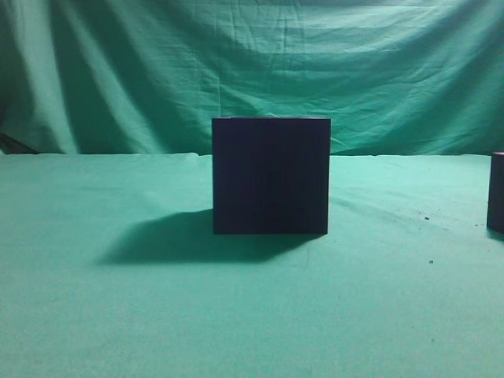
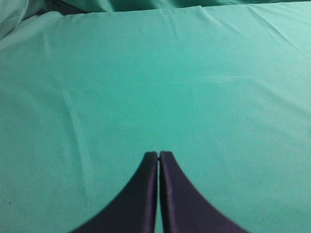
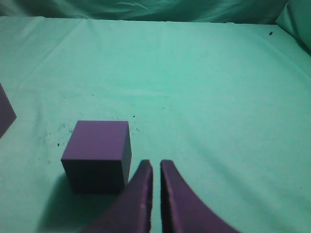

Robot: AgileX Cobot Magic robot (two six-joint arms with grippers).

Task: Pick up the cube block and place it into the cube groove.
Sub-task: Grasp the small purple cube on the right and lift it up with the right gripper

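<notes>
The large near-black box with the cube groove [image 1: 271,175] stands on the green cloth in the middle of the exterior view; its opening is not visible. A corner of it shows at the left edge of the right wrist view [image 3: 5,114]. The small dark purple cube block [image 3: 98,153] sits on the cloth just left of my right gripper [image 3: 155,166], whose fingers are nearly together and empty. A sliver of the block shows at the right edge of the exterior view [image 1: 497,192]. My left gripper [image 2: 159,155] is shut and empty over bare cloth.
A green cloth [image 1: 118,315] covers the table and hangs as a backdrop behind. Neither arm shows in the exterior view. Small dark specks lie on the cloth near the cube block.
</notes>
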